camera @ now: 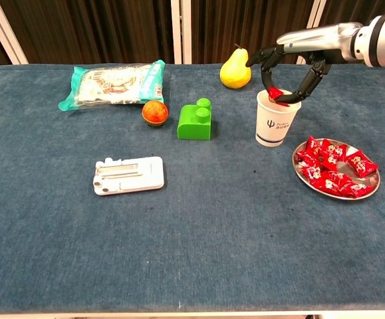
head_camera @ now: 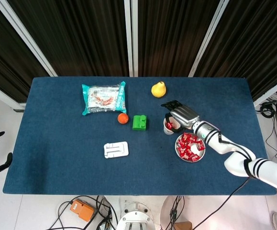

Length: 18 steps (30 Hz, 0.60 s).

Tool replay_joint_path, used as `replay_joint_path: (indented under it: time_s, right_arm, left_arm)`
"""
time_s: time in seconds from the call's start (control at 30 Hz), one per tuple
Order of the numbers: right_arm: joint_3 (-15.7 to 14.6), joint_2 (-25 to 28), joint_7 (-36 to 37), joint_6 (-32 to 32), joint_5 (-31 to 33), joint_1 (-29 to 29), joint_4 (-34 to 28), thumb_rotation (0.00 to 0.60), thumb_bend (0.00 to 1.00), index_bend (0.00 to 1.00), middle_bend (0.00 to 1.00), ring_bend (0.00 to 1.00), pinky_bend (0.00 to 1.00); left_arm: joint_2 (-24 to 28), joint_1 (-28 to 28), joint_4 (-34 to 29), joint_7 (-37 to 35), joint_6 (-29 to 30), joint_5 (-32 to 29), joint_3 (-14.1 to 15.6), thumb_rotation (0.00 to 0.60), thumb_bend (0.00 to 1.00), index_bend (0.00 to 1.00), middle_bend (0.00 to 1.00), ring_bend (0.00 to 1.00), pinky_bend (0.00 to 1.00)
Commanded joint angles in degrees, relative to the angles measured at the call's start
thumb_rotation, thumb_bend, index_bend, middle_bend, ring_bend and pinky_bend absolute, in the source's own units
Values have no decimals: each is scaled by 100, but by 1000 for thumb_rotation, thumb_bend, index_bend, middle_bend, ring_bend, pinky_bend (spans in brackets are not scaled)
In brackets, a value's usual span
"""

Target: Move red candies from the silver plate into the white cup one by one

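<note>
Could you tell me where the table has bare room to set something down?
Bare cloth spans the near edge below the white holder, and the left side below the snack bag. It is crowded around the white cup, between the green block, the silver plate and the right hand.

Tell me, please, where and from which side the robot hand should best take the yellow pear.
Probably around the wide lower body of the yellow pear, coming from above. It stands upright with the thin stem on top, so the narrow neck offers little hold. The white cup and the right robot hand crowd its right side; its left side looks free.
</note>
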Motion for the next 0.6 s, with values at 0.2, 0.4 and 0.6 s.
replay_joint_path:
  time_s: [0.2,0.4,0.6]
  right_arm:
    - [-73,-4,-17,-90,58,18,40,600,581,530,110,62,8]
    - [-75,29,-46,-30,101,-4,2,600,508,485,110,62,8]
    - [-27,256,-43,289,95,-129,-220,600,467,466,109,62,8]
  left_arm:
    - [1,2,-5,-2,4,5,1,600,341,160,0,0,0]
    - [2,6,-8,-7,13,9,2,600,341,160,0,0,0]
    - [3,4,-3,-14,6,8,3,600,341,160,0,0,0]
